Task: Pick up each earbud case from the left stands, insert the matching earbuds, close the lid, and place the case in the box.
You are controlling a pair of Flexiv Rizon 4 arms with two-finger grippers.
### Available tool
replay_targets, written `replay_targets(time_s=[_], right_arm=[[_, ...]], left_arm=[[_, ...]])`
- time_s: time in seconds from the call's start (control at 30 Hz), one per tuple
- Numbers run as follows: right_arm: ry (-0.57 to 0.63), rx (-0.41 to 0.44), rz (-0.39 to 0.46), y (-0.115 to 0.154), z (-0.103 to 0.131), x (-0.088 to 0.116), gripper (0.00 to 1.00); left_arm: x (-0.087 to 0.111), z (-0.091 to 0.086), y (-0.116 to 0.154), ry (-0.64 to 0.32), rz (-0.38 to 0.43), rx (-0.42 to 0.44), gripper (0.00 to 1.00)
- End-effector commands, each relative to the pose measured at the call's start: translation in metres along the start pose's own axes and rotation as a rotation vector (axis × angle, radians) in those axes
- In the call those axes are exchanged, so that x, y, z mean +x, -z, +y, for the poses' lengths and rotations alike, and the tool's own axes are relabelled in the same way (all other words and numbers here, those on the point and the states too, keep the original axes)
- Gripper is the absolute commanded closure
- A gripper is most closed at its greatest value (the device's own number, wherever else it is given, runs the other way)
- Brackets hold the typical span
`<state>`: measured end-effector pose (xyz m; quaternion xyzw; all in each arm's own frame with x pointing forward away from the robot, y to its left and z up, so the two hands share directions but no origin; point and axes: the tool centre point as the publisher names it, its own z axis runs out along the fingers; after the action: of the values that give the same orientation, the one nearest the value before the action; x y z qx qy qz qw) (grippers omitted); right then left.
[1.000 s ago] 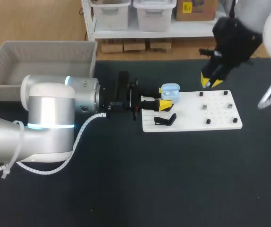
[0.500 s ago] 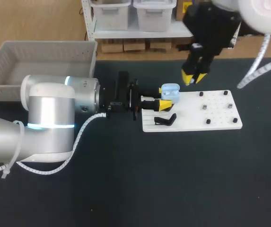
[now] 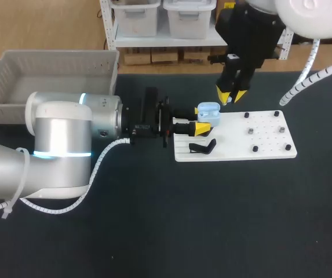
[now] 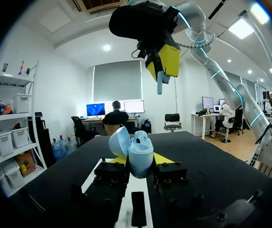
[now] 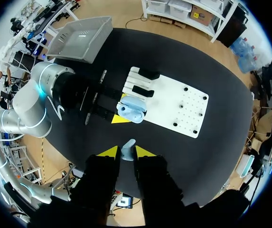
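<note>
The left gripper (image 3: pixel 203 119) is clamped on the open earbud case (image 3: pixel 208 110) at the white board's (image 3: pixel 235 149) nine o'clock edge. The right gripper (image 3: pixel 230 96), pinching an earbud (image 5: pixel 127 148), hovers at the case's one o'clock; it should align stem over socket, then lower slowly

The board (image 3: pixel 264 139) lies on the table (image 3: pixel 223 220), right of centre. Over its left end is the case (image 3: pixel 208 112), pinched between the fingers of the left gripper (image 3: pixel 203 120), which comes in from the left. A stand (image 3: pixel 202 147) lies on the board just in front of the case. The right gripper (image 3: pixel 230 97) hangs above and just behind the case, with an earbud (image 5: pixel 127 148) clamped in its tips. The box (image 3: pixel 15 81) sits at the far left, well apart.
</note>
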<state>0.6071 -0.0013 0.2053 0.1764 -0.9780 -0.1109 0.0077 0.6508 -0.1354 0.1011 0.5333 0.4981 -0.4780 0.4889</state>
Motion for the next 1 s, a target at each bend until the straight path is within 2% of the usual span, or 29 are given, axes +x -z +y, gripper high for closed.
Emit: replay_targets(time_s=[0.03, 0.13, 0.4, 0.7, 1.0], right_arm=[[0.0, -0.001, -0.003, 0.0, 0.0, 0.001, 1.0], [0.067, 0.04, 0.006, -0.005, 0.005, -0.003, 1.0], [0.156, 0.037, 0.029, -0.013, 0.011, -0.013, 1.0], [0.207, 0.017, 0.031, -0.021, 0.017, -0.021, 1.0], [0.228, -0.014, 0.057, -0.031, 0.014, -0.023, 1.0]], left_arm=[[0.0, -0.002, 0.0, -0.002, -0.001, -0.006, 1.0], [0.0, -0.002, 0.0, -0.002, -0.001, -0.006, 1.0], [0.0, -0.002, 0.0, -0.002, -0.001, -0.006, 1.0], [0.0, -0.002, 0.0, -0.002, -0.001, -0.006, 1.0], [0.0, -0.002, 0.0, -0.002, -0.001, -0.006, 1.0]])
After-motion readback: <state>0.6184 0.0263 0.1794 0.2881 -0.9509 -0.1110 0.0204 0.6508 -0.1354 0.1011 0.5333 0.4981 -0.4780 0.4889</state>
